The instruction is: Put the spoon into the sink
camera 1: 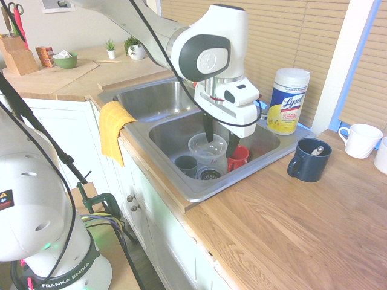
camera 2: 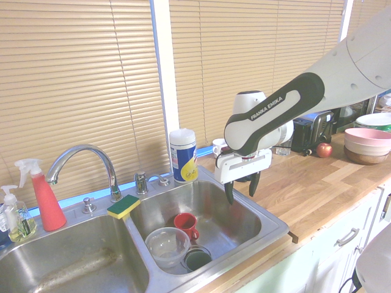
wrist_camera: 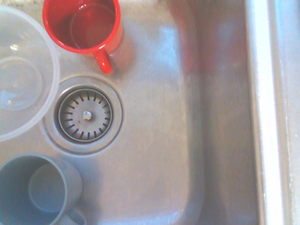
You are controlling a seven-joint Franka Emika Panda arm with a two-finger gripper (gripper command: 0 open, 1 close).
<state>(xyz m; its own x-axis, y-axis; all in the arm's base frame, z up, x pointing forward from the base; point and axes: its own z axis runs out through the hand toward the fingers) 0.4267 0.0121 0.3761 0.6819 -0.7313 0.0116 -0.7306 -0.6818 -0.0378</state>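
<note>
The spoon (camera 1: 318,150) shows as a short shiny metal tip inside a dark blue mug (camera 1: 308,161) on the wooden counter, right of the sink (camera 1: 181,180). My gripper (camera 1: 221,140) hangs open over the sink's basin nearer the mug, well apart from that mug, with nothing between its fingers. From the other side, the gripper (camera 2: 242,190) sits just above that basin of the sink (camera 2: 269,221). The wrist view looks straight down at the bare sink floor (wrist_camera: 154,140) beside the drain (wrist_camera: 84,114). No spoon lies in the basin.
In that basin stand a red mug (camera 1: 239,158), a clear plastic bowl (camera 1: 207,148) and a dark green cup (camera 1: 185,164). A Lysol canister (camera 1: 288,99) stands behind it, white mugs (camera 1: 361,140) beyond. A yellow cloth (camera 1: 113,124) drapes the front edge. The faucet (camera 2: 82,160) and a sponge (camera 2: 123,206) sit by the divider.
</note>
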